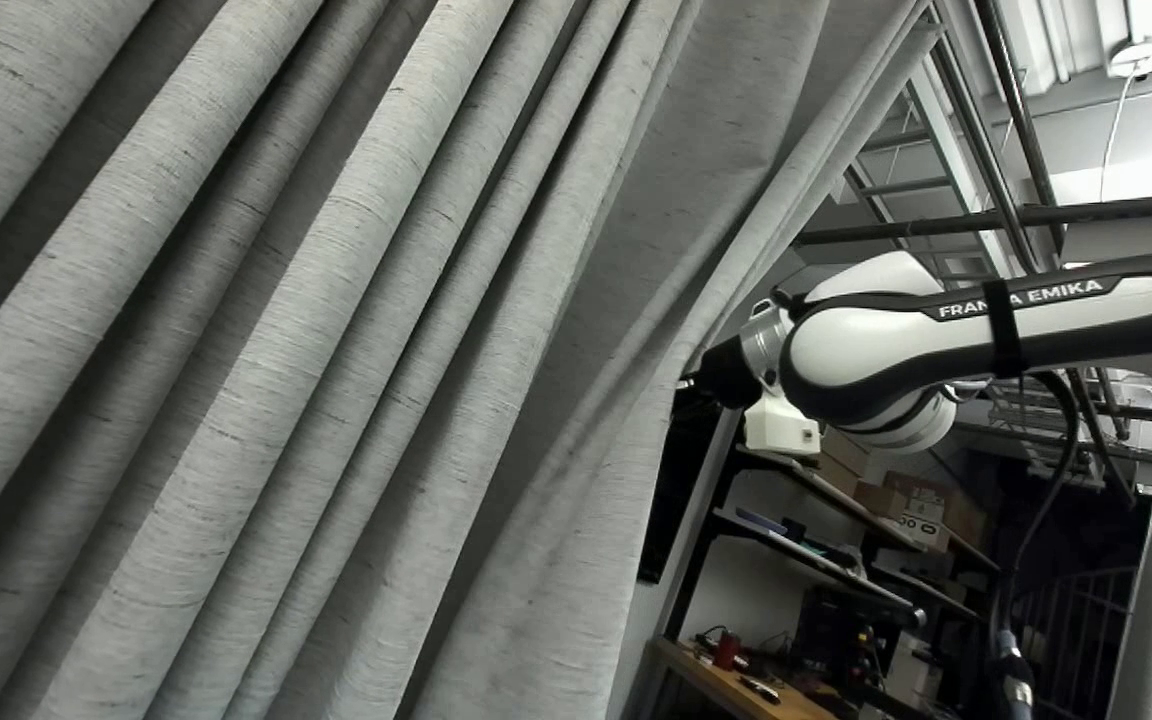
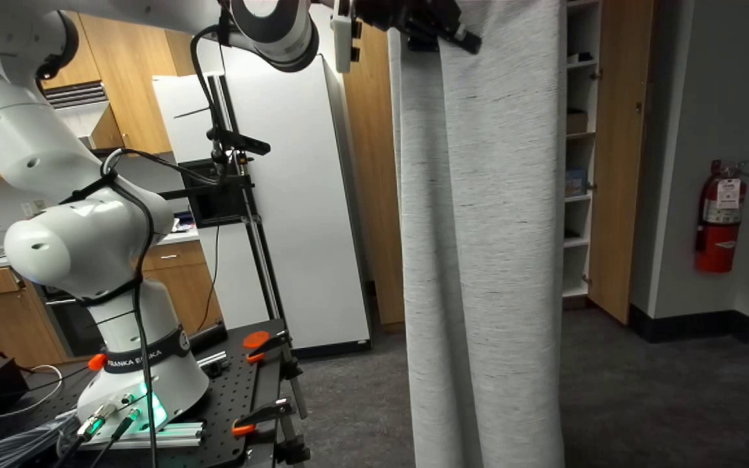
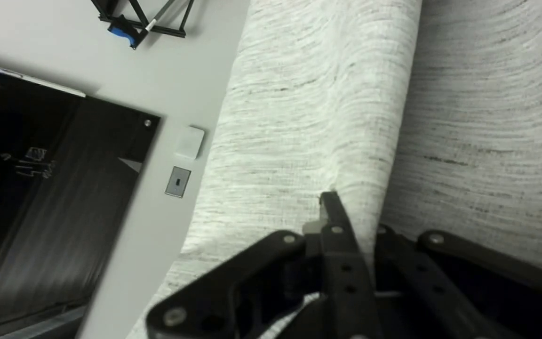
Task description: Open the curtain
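A very large curtain (image 1: 336,350) of light-grey woven fabric hangs before me in deep pleats, taking up most of an exterior view. At its border reaches the white-and-black Franka Emika arm (image 1: 896,350), and its black two-fingered hand (image 3: 356,213) is clenched on the cloth: in the wrist view a gathered fold runs down between the two fingers (image 3: 341,254), inward from the curtain's free edge. Creases in the fabric run toward the pinch.

Past that edge, the wrist view gives me a pale grey wall (image 3: 64,42), a small grey rectangular plate (image 3: 178,181) just beside a white one (image 3: 190,142), and a large glossy black panel (image 3: 64,202).

In an exterior view the curtain hangs as a narrower upright column, in front of white shelves (image 2: 576,231) with a wooden door (image 2: 623,162) standing open. The arm's white base (image 2: 147,383) sits on a black perforated worktop (image 2: 231,383), two black-and-orange clamps (image 2: 264,413) along its side. A red cylindrical fire extinguisher (image 2: 720,234) hangs well apart from the cloth.
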{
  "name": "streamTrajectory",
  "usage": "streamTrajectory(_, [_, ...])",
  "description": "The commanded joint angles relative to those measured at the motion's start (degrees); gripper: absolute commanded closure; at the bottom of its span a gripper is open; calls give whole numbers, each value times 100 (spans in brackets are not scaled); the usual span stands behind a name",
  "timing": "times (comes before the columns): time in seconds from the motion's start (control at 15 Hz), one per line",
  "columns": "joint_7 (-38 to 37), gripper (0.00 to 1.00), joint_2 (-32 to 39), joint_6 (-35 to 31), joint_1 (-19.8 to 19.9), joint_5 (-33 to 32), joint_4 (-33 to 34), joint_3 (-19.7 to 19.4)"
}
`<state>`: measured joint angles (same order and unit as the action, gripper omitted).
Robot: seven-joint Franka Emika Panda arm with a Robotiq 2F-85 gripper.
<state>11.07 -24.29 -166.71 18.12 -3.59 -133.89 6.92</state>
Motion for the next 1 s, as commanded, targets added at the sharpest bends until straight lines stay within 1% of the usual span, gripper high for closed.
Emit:
streamTrajectory(0.0, [-732, 100, -264, 461, -258, -482, -653, 384])
streamTrajectory(0.07, [-846, 100, -326, 481, -259, -584, -685, 514])
streamTrajectory(0.33, [-1277, 100, -529, 489, -407, -991, -809, 796])
streamTrajectory(0.47, [-1535, 100, -548, 524, -321, -1191, -846, 1045])
streamTrajectory(0.73, [-1950, 100, -618, 521, -220, -1465, -856, 1354])
streamTrajectory(0.87, [-2227, 100, -645, 555, -75, -1568, -827, 1546])
streamTrajectory(0.93, [-2472, 100, -561, 765, 50, -1632, -538, 1812])
